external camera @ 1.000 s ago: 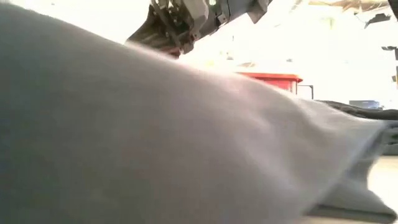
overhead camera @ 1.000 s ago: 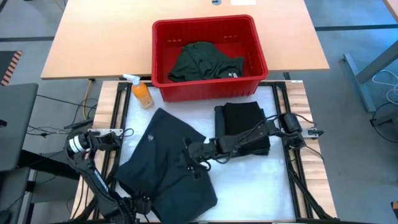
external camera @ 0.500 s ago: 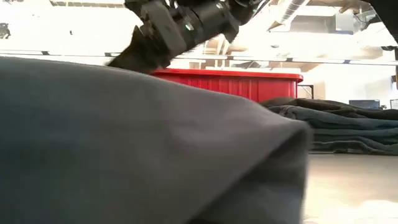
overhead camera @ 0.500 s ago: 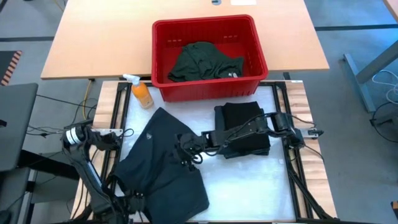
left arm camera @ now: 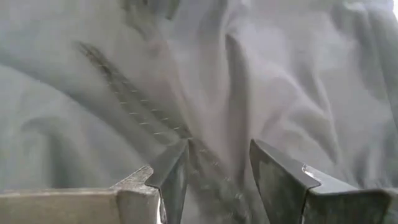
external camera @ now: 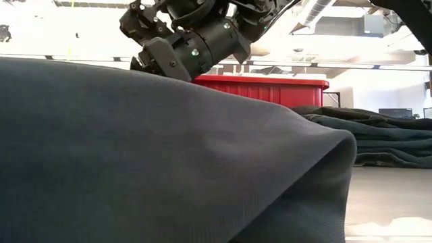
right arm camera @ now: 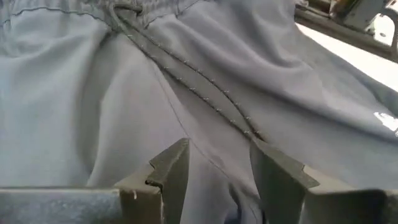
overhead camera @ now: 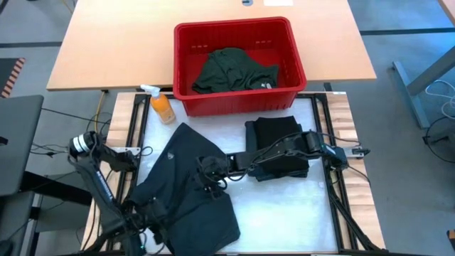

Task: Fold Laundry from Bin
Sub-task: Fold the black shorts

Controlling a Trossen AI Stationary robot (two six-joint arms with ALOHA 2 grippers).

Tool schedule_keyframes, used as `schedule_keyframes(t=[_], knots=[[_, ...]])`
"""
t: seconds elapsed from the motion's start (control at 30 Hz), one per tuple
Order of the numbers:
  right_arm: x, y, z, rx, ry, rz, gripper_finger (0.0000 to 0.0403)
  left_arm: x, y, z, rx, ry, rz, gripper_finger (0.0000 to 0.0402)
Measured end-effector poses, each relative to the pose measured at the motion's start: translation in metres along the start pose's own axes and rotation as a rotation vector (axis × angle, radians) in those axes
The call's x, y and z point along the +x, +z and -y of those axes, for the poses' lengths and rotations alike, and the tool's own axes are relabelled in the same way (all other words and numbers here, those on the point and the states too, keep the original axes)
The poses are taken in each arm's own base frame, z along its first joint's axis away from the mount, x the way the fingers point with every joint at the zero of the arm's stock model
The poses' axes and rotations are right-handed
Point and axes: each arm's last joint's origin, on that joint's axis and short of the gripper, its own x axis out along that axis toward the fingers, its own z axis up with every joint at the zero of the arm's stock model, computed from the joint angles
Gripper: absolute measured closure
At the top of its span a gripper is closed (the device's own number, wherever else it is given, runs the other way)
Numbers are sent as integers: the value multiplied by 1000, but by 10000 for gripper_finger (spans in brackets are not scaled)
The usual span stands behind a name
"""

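Observation:
A dark grey garment [overhead camera: 186, 192] with a drawstring [right arm camera: 186, 71] lies spread and rumpled on the white mat. My right gripper [overhead camera: 206, 176] stands open over its middle, the drawstring running past its fingers [right arm camera: 217, 165]. Near the table's front left, my left gripper [overhead camera: 146, 229] is open above the garment's near edge, with wrinkled cloth and cord beyond its fingers [left arm camera: 217, 171] and nothing between them. The red bin [overhead camera: 234, 27] stands at the far side with a dark green garment [overhead camera: 231, 70] inside. A folded black stack [overhead camera: 277, 146] lies to the right of the spread garment. My right gripper slants down from the table's right toward the garment's middle [right arm camera: 205, 149]. I cannot tell whether its open fingers touch the cloth; in the low view the garment's raised fold [external camera: 169, 155] hides the fingertips.
An orange spray bottle [overhead camera: 162, 105] stands left of the bin, near the mat's far left corner. Bare white mat [overhead camera: 284, 213] lies to the right of the spread garment. The wooden table [overhead camera: 106, 43] extends behind the bin.
My right gripper has gone toward the table's left edge and lower, over the garment's middle. My left gripper has risen, rolled and shifted a little left at the garment's near edge. The garment's near right part has drawn in and settled into a fold.

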Motion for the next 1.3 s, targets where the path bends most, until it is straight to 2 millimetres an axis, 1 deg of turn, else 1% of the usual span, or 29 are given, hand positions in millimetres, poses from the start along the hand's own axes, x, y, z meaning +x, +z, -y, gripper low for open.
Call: schedule_keyframes(t=[0.17,0.3,0.43,0.57,0.73,0.9,1.07,1.17,1.3], knots=[[-5,9,-1,-39,-8,41,206,28,1,0,-69,-61,15,241],[-3,7,-3,-40,28,42,207,49,1,-6,-70,-86,-20,241],[0,6,-6,-47,44,50,207,63,-1,-17,-64,-56,-57,241],[0,6,-7,-70,47,45,207,73,-8,-27,-62,-47,-108,241],[-1,4,0,-64,63,50,207,81,-13,-29,-91,-109,-124,241],[-4,15,7,-109,64,68,207,85,-16,-35,-96,-114,-138,241],[-9,29,9,-107,86,36,202,89,-21,-44,-126,-88,-179,241],[-6,26,9,-98,101,-8,198,90,-22,-45,-125,-84,-184,241],[5,11,7,-93,120,-67,198,91,-22,-45,-126,-88,-188,241]])
